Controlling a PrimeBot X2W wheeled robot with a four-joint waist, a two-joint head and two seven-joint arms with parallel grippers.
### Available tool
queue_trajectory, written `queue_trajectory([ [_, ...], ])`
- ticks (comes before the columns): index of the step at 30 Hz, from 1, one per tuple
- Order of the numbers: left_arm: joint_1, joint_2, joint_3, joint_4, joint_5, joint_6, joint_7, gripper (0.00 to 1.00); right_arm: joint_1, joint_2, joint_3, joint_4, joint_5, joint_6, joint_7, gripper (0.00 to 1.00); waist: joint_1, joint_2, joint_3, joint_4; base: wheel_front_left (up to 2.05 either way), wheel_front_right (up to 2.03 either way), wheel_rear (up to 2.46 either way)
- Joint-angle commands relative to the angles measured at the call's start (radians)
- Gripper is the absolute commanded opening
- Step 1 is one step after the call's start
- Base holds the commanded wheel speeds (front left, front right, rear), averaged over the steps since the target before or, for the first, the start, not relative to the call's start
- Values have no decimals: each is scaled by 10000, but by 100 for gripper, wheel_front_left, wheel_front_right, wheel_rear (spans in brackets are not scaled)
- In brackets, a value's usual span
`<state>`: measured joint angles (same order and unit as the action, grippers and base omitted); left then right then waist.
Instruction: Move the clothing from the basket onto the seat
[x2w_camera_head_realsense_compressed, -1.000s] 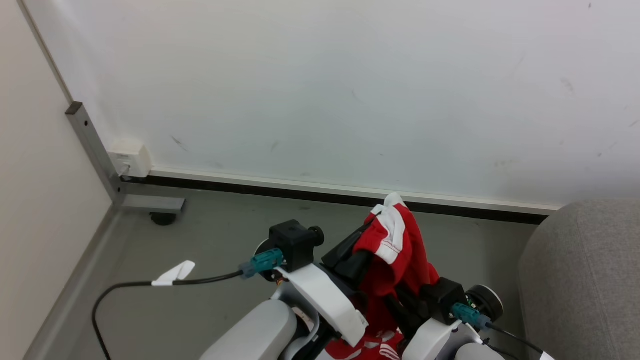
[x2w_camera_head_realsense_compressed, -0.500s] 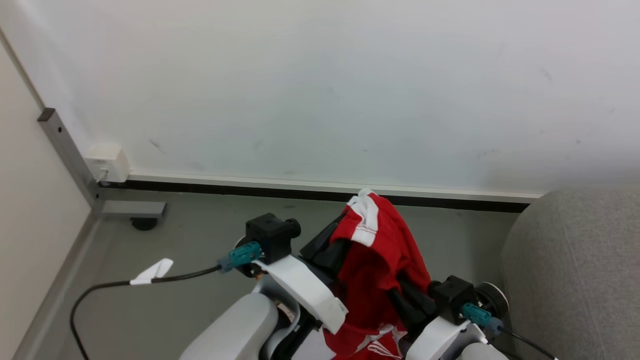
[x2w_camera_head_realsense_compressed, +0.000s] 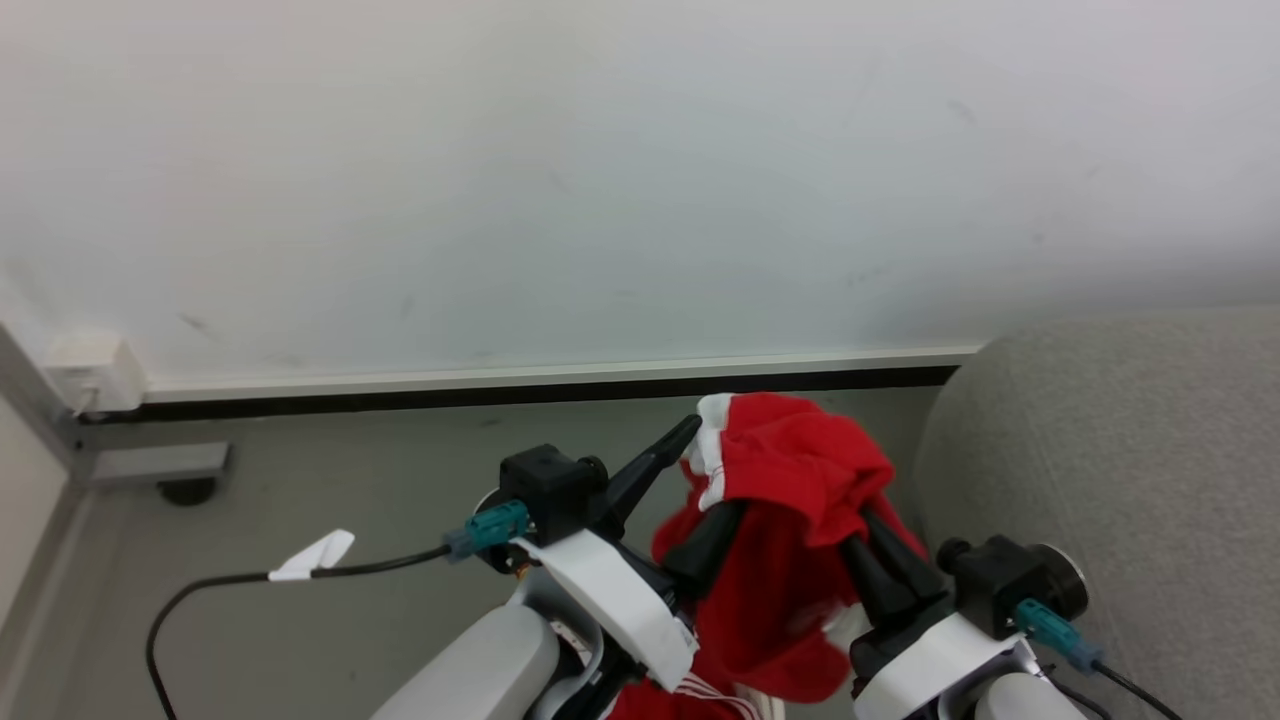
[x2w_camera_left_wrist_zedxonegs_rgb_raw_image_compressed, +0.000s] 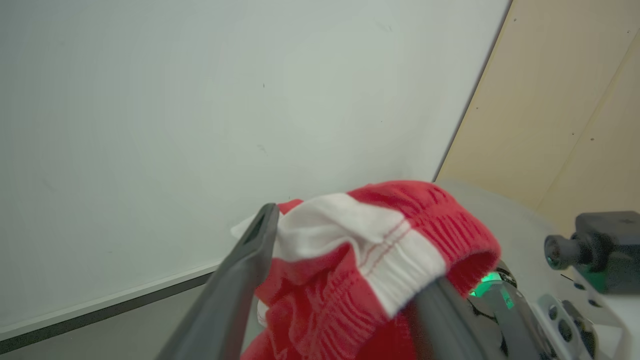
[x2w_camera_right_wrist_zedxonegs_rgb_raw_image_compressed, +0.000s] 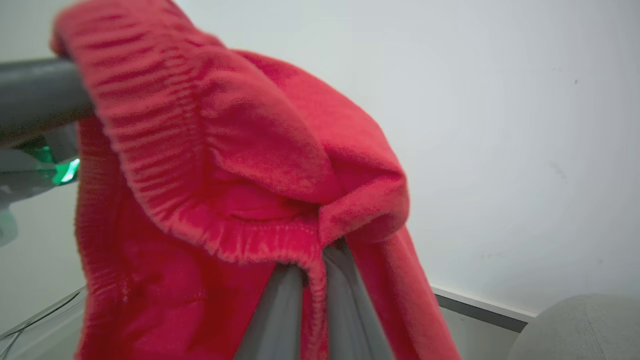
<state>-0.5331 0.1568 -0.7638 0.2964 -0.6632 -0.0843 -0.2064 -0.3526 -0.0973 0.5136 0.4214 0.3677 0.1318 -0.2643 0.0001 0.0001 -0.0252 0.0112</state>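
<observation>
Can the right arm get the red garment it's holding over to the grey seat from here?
Probably yes. The right gripper is shut on the red garment, and the seat lies close on its right with nothing standing between. One catch: the cloth drapes over the open left gripper and might snag.

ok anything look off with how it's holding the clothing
Yes: the clothing hangs hooked over one finger of the open left gripper while the right gripper clamps it. It may snag on the way to the seat.

Bare staged room, lab-like: plain white wall (x2w_camera_head_realsense_compressed: 600, 200), grey floor (x2w_camera_head_realsense_compressed: 350, 480), castered metal partition frame (x2w_camera_head_realsense_compressed: 150, 462), grey fabric sofa (x2w_camera_head_realsense_compressed: 1100, 450).
</observation>
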Motion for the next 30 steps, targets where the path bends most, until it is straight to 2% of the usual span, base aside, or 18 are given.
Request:
queue_trajectory([
  [1,161,74,-45,-34,-6,-22,-5,100,177,-72,-184,-175,-65,-21,-3,0,-1,-1,32,-342,0,0,0],
  [21,840,50,-922,-283,326,-176,-283,100,755,-886,-2957,-1890,-575,-23,-4,0,-1,-1,358,-3219,0,0,0],
  [30,635,260,-849,-438,526,-49,-375,100,1110,-844,-3768,-2769,-958,-22,-3,0,-1,-1,665,-4391,0,0,0],
])
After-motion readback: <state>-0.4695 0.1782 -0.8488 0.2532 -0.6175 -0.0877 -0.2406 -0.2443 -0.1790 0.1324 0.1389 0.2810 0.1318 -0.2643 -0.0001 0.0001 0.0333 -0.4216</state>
